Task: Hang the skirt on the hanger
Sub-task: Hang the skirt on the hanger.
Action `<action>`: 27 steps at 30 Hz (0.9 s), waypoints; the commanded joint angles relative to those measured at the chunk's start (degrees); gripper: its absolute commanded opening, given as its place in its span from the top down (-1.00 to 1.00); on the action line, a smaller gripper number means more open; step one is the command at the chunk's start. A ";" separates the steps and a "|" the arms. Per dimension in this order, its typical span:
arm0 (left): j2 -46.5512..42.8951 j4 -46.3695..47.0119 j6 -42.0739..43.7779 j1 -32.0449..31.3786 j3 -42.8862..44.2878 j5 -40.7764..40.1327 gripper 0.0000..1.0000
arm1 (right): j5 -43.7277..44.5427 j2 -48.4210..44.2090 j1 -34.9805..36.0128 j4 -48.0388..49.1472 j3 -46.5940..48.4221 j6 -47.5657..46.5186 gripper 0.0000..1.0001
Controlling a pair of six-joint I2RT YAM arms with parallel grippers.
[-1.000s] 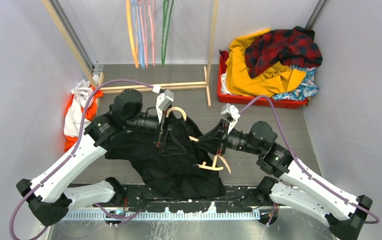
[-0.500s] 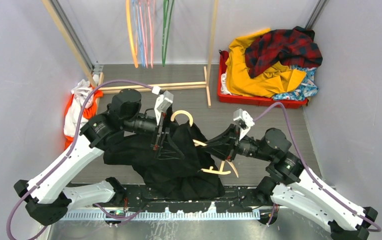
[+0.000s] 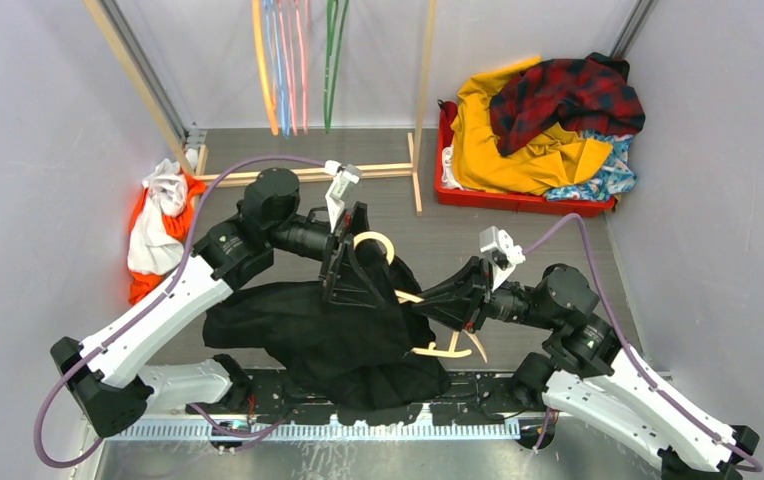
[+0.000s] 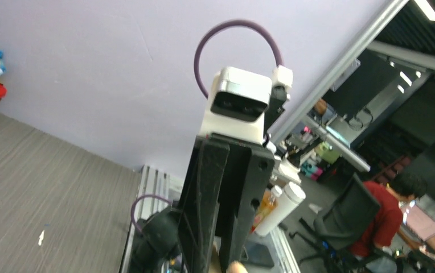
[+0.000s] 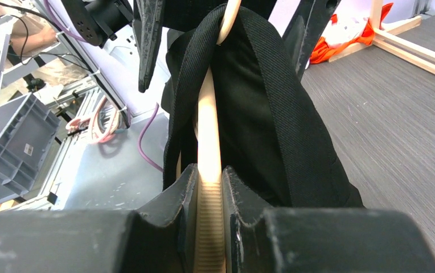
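Note:
The cream hanger is held by my right gripper, shut on one arm of it. A black garment is draped over the hanger, with a black band looped over it. My left gripper is at the hanger's hook. Its fingers stand apart on either side of the black garment and hold nothing. The left wrist view shows my right gripper head-on. The blue flowered skirt lies in the red bin, under other clothes, far from both grippers.
The red bin at the back right holds a yellow garment and a red plaid one. A wooden rack base and coloured hangers stand at the back. An orange and white heap lies at the left wall.
My left gripper moved only a little and stayed at the hanger's hook. My right arm swung right and kept its hold on the hanger. The black garment was lifted and bunched at the hanger.

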 commanded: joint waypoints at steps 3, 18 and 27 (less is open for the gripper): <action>-0.45 11.51 -5.47 0.17 -0.99 1.47 -0.63 | -0.30 1.52 -0.06 10.69 3.77 1.00 0.97; 0.13 10.11 -5.02 0.10 -1.31 0.02 1.00 | 0.11 5.85 -0.06 12.77 4.25 1.58 0.97; 2.45 -4.59 4.04 0.36 6.00 -1.65 1.00 | 10.10 8.07 -0.08 -3.58 9.28 -0.78 0.43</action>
